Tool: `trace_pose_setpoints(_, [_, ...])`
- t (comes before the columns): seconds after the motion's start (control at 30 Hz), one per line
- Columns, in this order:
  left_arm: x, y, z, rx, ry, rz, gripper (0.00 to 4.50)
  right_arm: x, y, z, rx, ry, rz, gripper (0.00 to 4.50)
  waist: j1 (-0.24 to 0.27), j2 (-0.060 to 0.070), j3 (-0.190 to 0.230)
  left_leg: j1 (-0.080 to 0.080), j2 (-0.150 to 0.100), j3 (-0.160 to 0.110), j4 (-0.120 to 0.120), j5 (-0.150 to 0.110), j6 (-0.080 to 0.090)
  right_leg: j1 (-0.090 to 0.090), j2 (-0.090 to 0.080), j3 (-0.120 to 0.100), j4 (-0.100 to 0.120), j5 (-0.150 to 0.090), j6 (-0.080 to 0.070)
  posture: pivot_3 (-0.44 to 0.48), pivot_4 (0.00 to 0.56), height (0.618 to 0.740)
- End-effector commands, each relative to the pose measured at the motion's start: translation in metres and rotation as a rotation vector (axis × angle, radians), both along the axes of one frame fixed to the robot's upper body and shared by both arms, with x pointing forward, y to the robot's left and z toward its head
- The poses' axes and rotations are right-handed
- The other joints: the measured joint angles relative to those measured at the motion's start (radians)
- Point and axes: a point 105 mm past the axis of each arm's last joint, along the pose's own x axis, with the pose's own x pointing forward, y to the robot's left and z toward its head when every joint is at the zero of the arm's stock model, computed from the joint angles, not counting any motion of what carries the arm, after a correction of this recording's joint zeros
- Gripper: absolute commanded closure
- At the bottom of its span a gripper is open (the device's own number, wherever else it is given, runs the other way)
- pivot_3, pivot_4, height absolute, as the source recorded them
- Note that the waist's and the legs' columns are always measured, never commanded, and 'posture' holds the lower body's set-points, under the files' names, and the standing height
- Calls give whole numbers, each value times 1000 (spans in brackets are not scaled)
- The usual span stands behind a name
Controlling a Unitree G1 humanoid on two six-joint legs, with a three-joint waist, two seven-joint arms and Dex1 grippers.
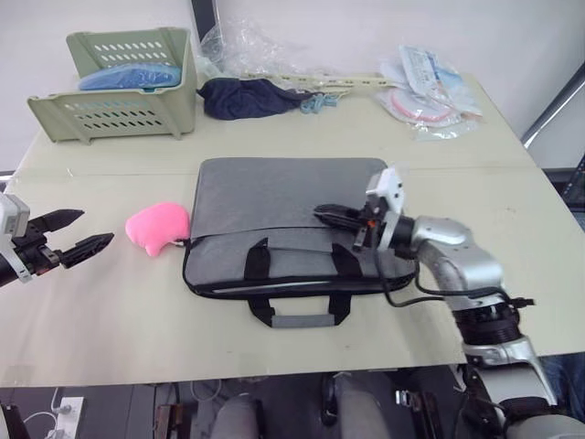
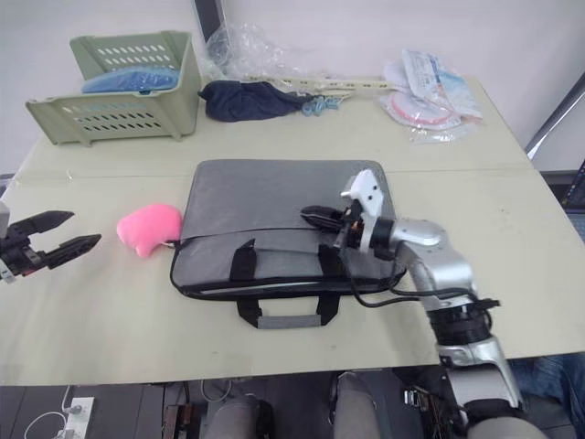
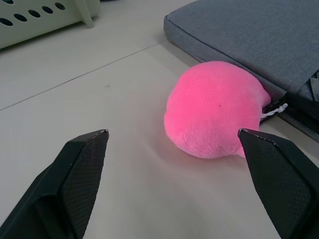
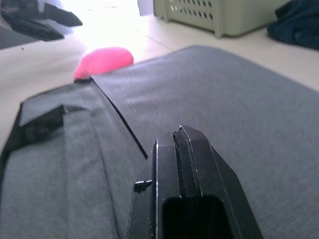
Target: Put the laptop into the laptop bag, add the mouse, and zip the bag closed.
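We see the grey laptop bag (image 1: 283, 229) flat at frame centre, contents hidden; laptop & mouse can't be told. Green basket (image 1: 123, 87) upper left holds sth blue (image 1: 128, 75). Right gripper (image 1: 331, 217) pressed together over bag; left gripper (image 1: 78, 233) spread wide nr pink toy (image 1: 157, 226)

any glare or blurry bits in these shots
Right wrist view: the tabletop behind the pink toy is blown out white, and the green basket and dark cloth look soft. Left wrist view: the left gripper's fingers are slightly soft in the foreground. Head views: even light, faint shadows beside the grey bag.
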Motion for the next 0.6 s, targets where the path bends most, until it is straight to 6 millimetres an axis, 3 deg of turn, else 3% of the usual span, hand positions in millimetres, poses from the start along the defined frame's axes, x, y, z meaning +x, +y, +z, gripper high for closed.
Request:
trace_pose_setpoints(0.03, [-1,-3,16,0,-53,-11,0,2,5,-6,-34,-28,25,4452,-5,0,0,0,0,0,0,0,0,0,0,0,0,0,0,0,150,740])
trace_pose_setpoints(0.13, [3,-9,19,-7,-43,-34,0,4,8,-42,-182,19,40,4452,-16,-1,0,2,0,0,0,0,0,1,0,0,1,0,0,0,150,740])
trace_pose_setpoints(0.2, [6,-14,21,-3,-38,-55,0,3,7,-55,-221,47,45,4452,-22,-2,-1,4,0,1,0,0,0,3,0,1,1,0,0,0,150,740])
trace_pose_setpoints(0.37, [14,-34,23,4,4,-131,0,1,5,-55,-189,68,42,4452,-22,-4,-3,10,1,2,-1,0,-1,6,0,3,3,-1,-1,0,150,740])
trace_pose_setpoints(0.47, [31,-44,10,84,59,-139,0,1,5,-53,-185,61,37,4452,-16,-6,-4,11,1,2,-1,0,-2,7,0,3,4,-1,-1,0,150,740])
trace_pose_setpoints(0.6, [51,-46,8,116,71,-113,0,1,5,-52,-184,60,33,4452,-18,-7,-5,13,1,3,-1,0,-2,9,0,3,4,-1,-1,0,150,740])
